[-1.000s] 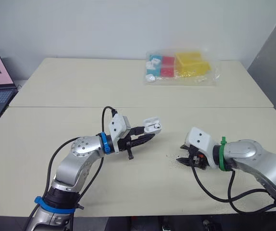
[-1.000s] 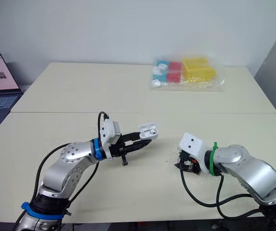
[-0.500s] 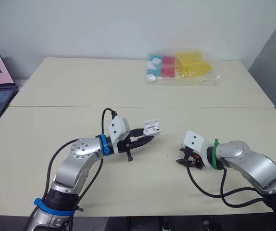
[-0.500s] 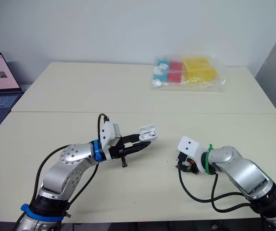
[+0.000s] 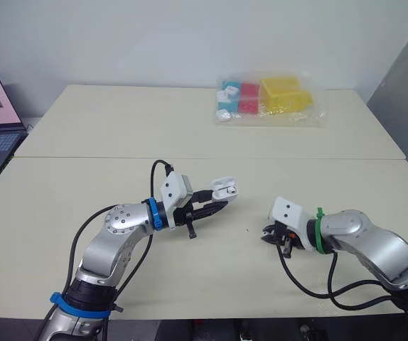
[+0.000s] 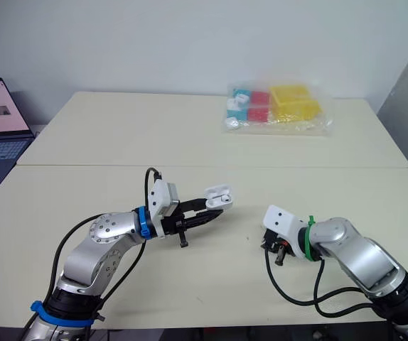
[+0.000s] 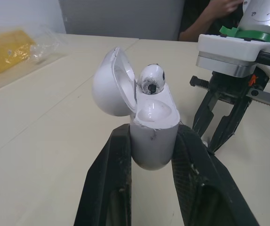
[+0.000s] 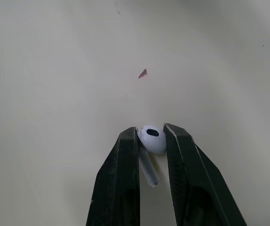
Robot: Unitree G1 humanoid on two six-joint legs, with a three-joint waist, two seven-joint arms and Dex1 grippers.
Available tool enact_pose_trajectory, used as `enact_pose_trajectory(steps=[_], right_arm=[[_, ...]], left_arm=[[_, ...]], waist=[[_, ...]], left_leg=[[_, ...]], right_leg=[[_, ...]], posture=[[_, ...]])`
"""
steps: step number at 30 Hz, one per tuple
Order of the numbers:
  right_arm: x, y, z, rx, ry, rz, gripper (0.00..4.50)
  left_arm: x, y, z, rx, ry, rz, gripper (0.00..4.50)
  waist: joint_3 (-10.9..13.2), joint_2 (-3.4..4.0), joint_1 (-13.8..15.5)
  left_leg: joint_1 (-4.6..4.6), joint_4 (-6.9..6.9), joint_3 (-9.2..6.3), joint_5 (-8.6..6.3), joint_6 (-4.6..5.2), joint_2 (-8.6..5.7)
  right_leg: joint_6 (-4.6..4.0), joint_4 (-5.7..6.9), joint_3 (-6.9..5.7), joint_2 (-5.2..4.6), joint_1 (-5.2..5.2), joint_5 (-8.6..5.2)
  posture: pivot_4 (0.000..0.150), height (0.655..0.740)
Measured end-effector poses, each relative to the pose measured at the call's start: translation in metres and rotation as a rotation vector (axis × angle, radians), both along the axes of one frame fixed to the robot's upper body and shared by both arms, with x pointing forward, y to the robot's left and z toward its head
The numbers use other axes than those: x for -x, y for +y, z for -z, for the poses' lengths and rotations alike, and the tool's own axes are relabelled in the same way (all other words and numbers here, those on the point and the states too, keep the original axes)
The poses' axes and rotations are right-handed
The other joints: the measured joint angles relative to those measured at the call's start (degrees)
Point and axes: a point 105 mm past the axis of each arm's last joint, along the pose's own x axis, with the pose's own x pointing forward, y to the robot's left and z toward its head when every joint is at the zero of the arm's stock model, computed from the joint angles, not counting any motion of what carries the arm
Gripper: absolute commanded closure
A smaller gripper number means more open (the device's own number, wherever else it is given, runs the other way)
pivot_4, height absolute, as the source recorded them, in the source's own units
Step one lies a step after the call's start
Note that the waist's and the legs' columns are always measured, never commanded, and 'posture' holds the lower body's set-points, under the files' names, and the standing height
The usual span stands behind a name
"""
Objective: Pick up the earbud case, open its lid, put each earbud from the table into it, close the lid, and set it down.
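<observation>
Head view. Grips the earbud case [image 5: 224, 189] at the tips of the left tool [image 5: 220, 202], raised clear of the surface [image 5: 190, 135], probably so as to have the mouth free for loading. Holds the right tool [image 5: 266, 235] low, tips down at the surface, well apart from the case.

Left wrist view. Clamps the case body between both fingers, long axis in line with them, mouth facing up. Has the lid [image 7: 110, 82] swung back on its hinge to one side, clear of the mouth. Carries one seated earbud [image 7: 152, 78], head standing proud, beside a socket that looks empty, judged ready for the second.

Right wrist view. Pinches the loose earbud [image 8: 152, 138] by its head between the closed-in fingers of the right tool, stem trailing back toward the wrist, nearly in line with the fingers and slightly slanted. Cannot tell whether lifted off the surface or resting on it. Likely calls for a turn of the wrist to bring the stem first into the open socket.
</observation>
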Motion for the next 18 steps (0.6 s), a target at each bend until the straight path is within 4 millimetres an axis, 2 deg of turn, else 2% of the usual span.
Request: enact_pose_trajectory(steps=[2,7,13,15,18], right_arm=[[0.006,-0.014,0.0,0.042,0.021,-0.034,4.08],[0.016,-0.068,-0.001,0.204,0.059,-0.12,4.08],[0.02,-0.111,-0.004,0.338,0.084,-0.196,4.08],[0.019,-0.121,-0.004,0.369,0.09,-0.194,4.08],[0.019,-0.123,-0.004,0.381,0.089,-0.212,4.08]], left_arm=[[0.0,0.0,0.001,-0.004,0.0,0.0,3.7],[0.001,0.002,0.004,-0.02,0.005,-0.003,3.7],[0.005,0.004,0.008,-0.032,0.015,-0.003,3.7],[0.006,0.005,0.008,-0.037,0.013,-0.003,3.7],[0.007,0.005,0.008,-0.041,0.011,-0.001,3.7]], waist=[[0.0,0.0,0.1],[0.0,-0.02,0.2],[0.0,-0.01,0.1],[0.0,-0.01,0.1],[0.0,-0.01,0.1]], left_leg=[[-0.01,0.0,0.0,0.0,0.0,-0.01],[0.02,0.01,0.05,0.0,0.01,-0.04],[0.1,0.01,0.04,0.0,0.0,-0.01],[0.12,0.01,0.05,0.0,0.0,-0.01],[0.13,0.01,0.06,0.0,0.0,-0.01]], right_leg=[[0.0,-0.06,-0.01,-0.01,0.01,0.0],[0.03,-0.12,0.01,-0.06,0.05,0.01],[0.02,-0.04,0.0,-0.05,0.07,0.01],[0.02,-0.04,0.01,-0.05,0.08,0.01],[0.02,-0.02,0.02,-0.05,0.08,0.01]], posture=[[0.15,0.74],[0.15,0.74],[0.15,0.74],[0.15,0.74],[0.15,0.74]])
